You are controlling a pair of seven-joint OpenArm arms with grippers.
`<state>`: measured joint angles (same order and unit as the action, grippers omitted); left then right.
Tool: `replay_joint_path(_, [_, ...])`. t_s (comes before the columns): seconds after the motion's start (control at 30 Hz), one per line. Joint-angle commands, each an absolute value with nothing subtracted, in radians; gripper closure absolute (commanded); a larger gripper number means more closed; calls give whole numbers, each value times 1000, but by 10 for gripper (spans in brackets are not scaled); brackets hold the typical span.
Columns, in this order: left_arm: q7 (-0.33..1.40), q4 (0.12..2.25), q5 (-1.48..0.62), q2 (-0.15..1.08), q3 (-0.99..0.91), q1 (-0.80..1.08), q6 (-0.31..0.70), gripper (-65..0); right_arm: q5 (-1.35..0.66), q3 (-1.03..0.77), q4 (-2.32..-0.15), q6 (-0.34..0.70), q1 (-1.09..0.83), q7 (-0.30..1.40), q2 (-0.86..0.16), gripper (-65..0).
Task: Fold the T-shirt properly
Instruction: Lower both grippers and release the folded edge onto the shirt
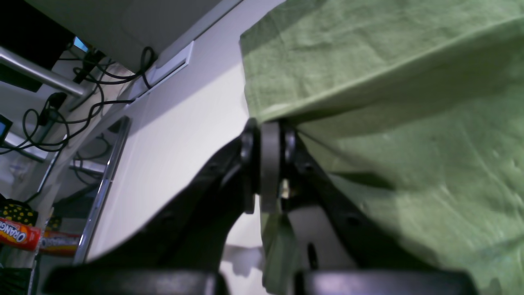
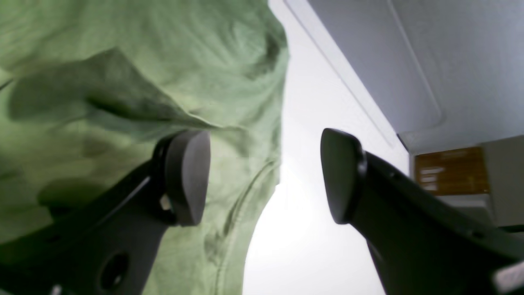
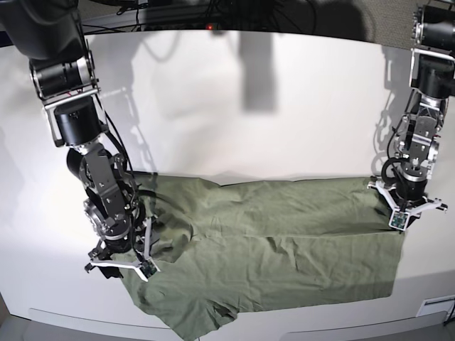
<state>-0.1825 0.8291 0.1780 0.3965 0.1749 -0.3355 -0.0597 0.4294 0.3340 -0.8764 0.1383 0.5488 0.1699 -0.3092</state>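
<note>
White counter (image 3: 234, 106) carries the T-shirt (image 3: 284, 234) spread low, from 8 to 4 o'clock, folded once lengthwise by my reckoning; my left hand (image 1: 266, 164) is clamped on its edge, my right hand (image 2: 266, 176) gapes empty, so further folds remain.

This looks like a robotics lab or test room. A broad, plain white bench (image 3: 234, 106) fills the base view, with a two-arm rig mounted over it: one arm (image 3: 85, 142) at 9 o'clock, the other (image 3: 419, 128) at 3 o'clock. Loose black cables (image 1: 82, 82) hang in a tangle at 10 o'clock in the left wrist view, beside a metal rail (image 1: 41, 73). Orange snack packets (image 1: 20, 235) lie at 8 o'clock, off the bench. A brown label (image 2: 450, 170) sits on a grey wall panel at 3 o'clock in the right wrist view.
</note>
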Motion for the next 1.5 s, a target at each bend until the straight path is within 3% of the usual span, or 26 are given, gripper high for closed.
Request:
replay_joint_path(0.0, [-210,843,174,413,167,-363,-75,0,438,327,-890,113,587,149,-315,-417])
replay_joint_path(0.37, [-263,843,226,416,167,-368,-75,0,332,327,-890,113,585,233,-308,-417])
replay_joint_path(0.47, [-307,843,315,416,167,-372,-80,-189,332,327,-890,113,585,233,-307,-417])
replay_joint_path(0.53, [-308,843,314,416,167,-372,-84,-252,332,327,-890,113,584,234,-308,-417])
replay_joint_path(1.03, [-249,725,307,416,167,-464,-83,-256,332,327,-890,113,584,236,-308,-417])
replay_joint_path(1.33, [-247,749,-166,416,167,-437,-82,-255,46,327,-890,113,584,235,-308,-416])
replay_joint_path(1.47, [-245,860,-215,416,165,-364,-81,-255,23,326,-894,115,580,238,-308,-416])
